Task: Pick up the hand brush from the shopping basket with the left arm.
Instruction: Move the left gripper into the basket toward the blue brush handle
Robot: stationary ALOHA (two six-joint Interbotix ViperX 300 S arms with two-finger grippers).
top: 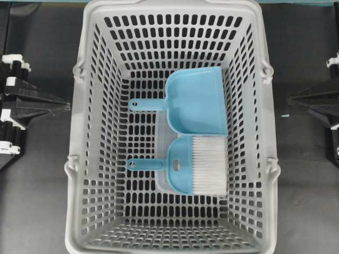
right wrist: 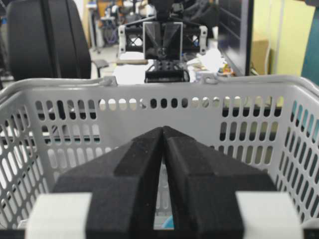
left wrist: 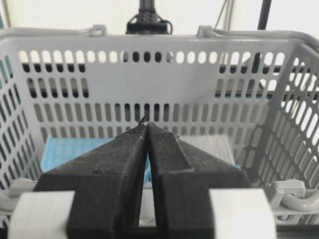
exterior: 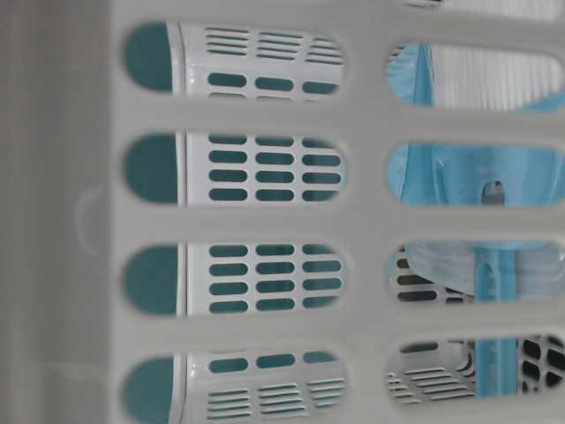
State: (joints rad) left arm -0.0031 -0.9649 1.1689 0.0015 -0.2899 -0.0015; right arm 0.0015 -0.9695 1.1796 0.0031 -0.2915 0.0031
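Near basket floor: I saw only bare slotted floor at the near end of the shopping basket [top: 92,143], which filled the middle of the overhead view on a dark table [top: 37,201].
Hand brush: I found the hand brush [top: 188,165] lying flat on the basket floor, a little right of centre, thin handle with its hole pointing left and white bristles fanned to the right.
Brush label: I could make out no sticker, only a small hole in the blue back, and I couldn't read any writing on it.
Tray under brush: I noticed a clear plastic sheet or tray edge [top: 162,180] showing under the brush; I couldn't tell more.
Dustpan: I saw the light-blue dustpan [top: 197,100] just beyond the brush, touching or nearly so, handle also to the left.
Left gripper: I had the left gripper [top: 66,106] outside the basket's left wall, well apart from the brush, its fingers pressed together with nothing between them.
Right gripper: I saw the right gripper [top: 291,100] outside the right wall, likewise pressed together on nothing.
Far background: I saw no readable brand or text anywhere, from either wrist view.
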